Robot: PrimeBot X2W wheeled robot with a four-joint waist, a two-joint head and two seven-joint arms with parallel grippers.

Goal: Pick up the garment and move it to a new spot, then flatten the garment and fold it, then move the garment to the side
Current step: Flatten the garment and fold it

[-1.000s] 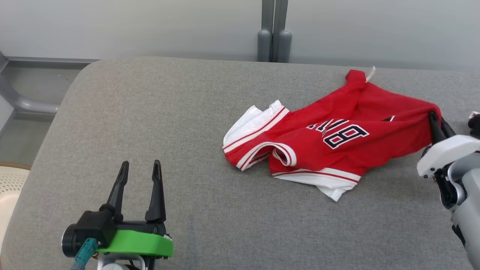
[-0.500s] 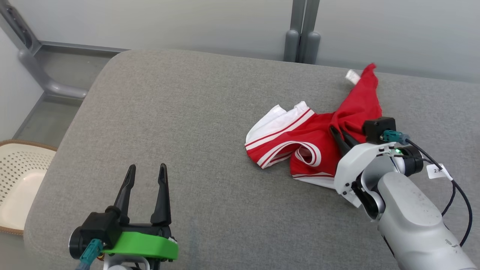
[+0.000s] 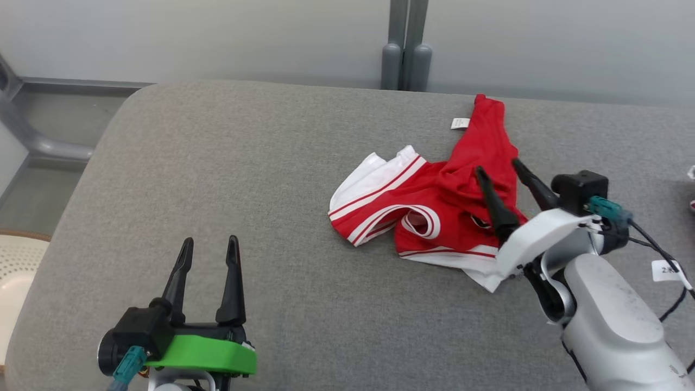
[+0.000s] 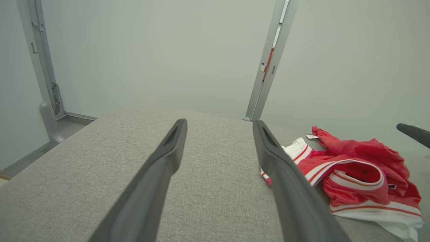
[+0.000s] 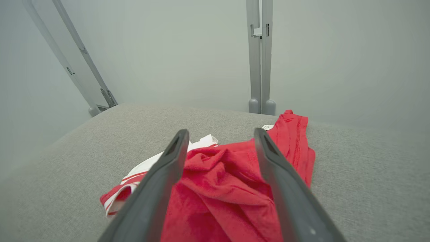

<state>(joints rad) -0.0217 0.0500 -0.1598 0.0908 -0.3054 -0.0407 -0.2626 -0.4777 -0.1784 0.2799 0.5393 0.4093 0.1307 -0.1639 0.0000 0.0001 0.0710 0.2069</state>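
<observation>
The garment (image 3: pixel 434 206) is a red jersey with white trim, lying crumpled right of centre on the grey cushion (image 3: pixel 217 179). A small white tag (image 3: pixel 460 123) shows at its far end. My right gripper (image 3: pixel 497 165) hangs open just above the bunched red cloth, with nothing between its fingers. In the right wrist view the garment (image 5: pixel 228 188) lies heaped below that gripper (image 5: pixel 220 132). My left gripper (image 3: pixel 209 244) stands open and empty at the lower left, far from the cloth. The left wrist view has the garment (image 4: pixel 352 171) off to the right of that gripper (image 4: pixel 218 122).
A grey post (image 3: pixel 403 49) stands against the pale wall behind the cushion. A cream perforated basket (image 3: pixel 16 271) sits on the floor at the left edge. The cushion's left half lies bare. A cable with a white label (image 3: pixel 665 269) hangs off my right wrist.
My right gripper carried the garment's right end leftwards, folding it over the middle, then opened and let go. The head camera shifted between frames. The left arm stayed put.
</observation>
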